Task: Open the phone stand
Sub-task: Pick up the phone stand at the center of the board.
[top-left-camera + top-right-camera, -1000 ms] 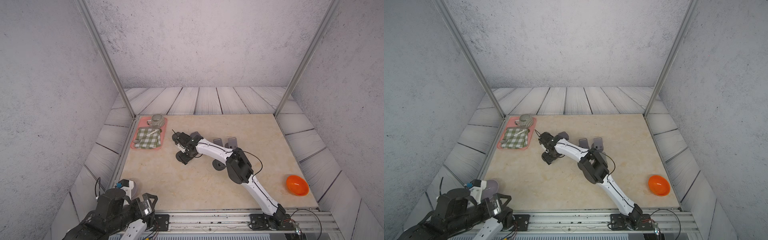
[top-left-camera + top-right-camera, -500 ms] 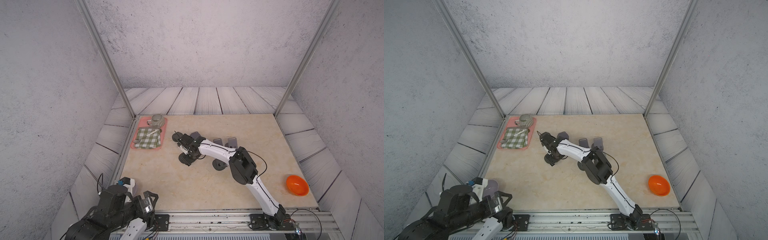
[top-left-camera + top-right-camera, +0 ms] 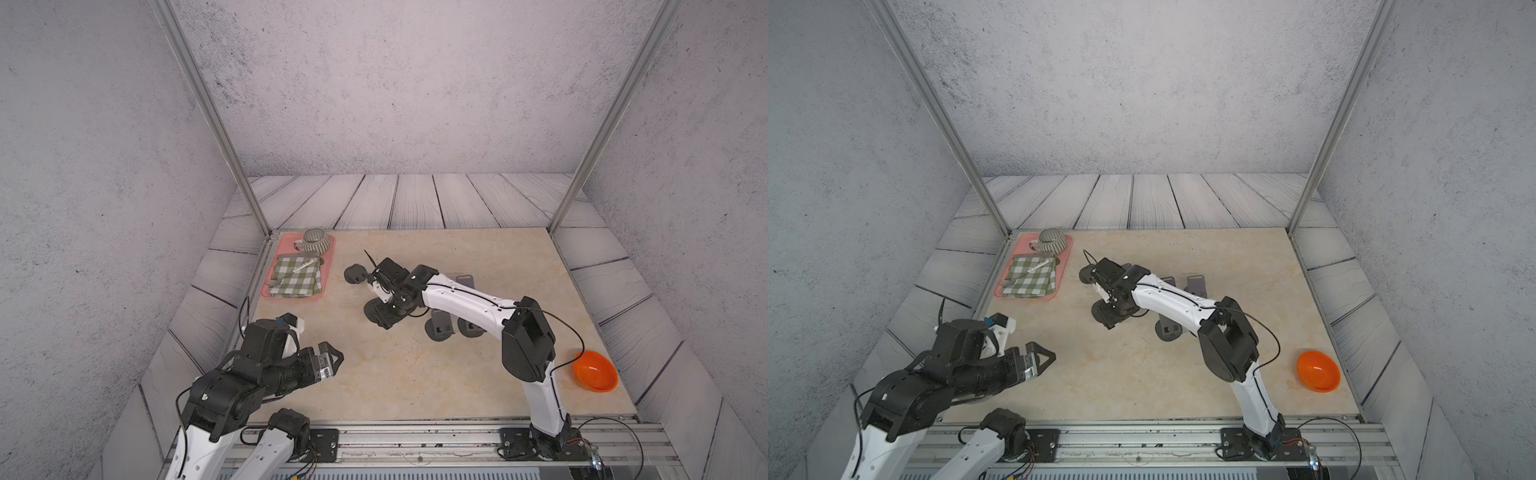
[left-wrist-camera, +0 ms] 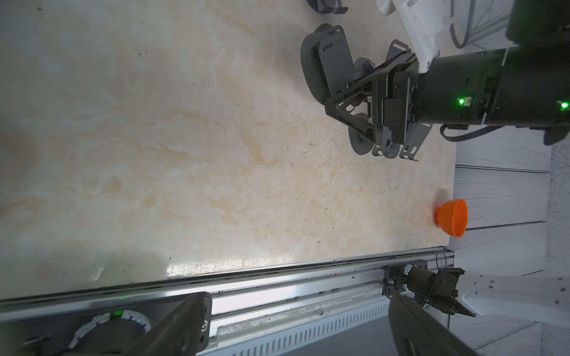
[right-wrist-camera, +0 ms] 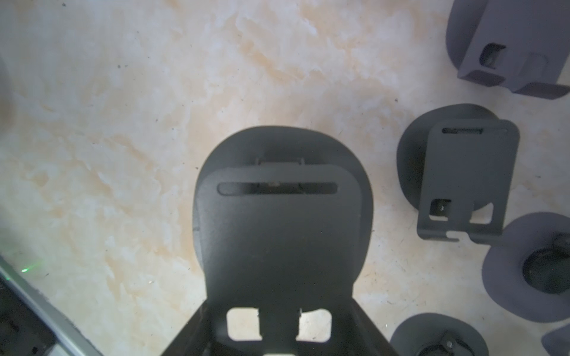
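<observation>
The phone stand (image 3: 379, 312) (image 3: 1105, 314) is dark grey, a slotted plate hinged on a round base, and is left of the table's middle. My right gripper (image 3: 388, 299) (image 3: 1116, 302) holds it up above the table. In the right wrist view the plate (image 5: 277, 234) fills the space between the fingers, and my right gripper (image 5: 279, 326) is shut on its two side edges. In the left wrist view the stand's plate (image 4: 334, 63) tilts away from the base. My left gripper (image 3: 332, 360) (image 3: 1043, 359) (image 4: 296, 326) hovers open and empty over the front left of the table.
Other dark stands sit close by (image 3: 439, 328) (image 3: 471, 328) (image 3: 356, 274) (image 5: 465, 178). A pink tray (image 3: 328, 266) at the back left holds a checked cloth (image 3: 297, 276) and a striped mug (image 3: 316, 241). An orange bowl (image 3: 595, 371) lies at the right edge.
My left arm has moved forward over the table's front left corner. The right gripper has shifted slightly right with the stand and closed a little on it.
</observation>
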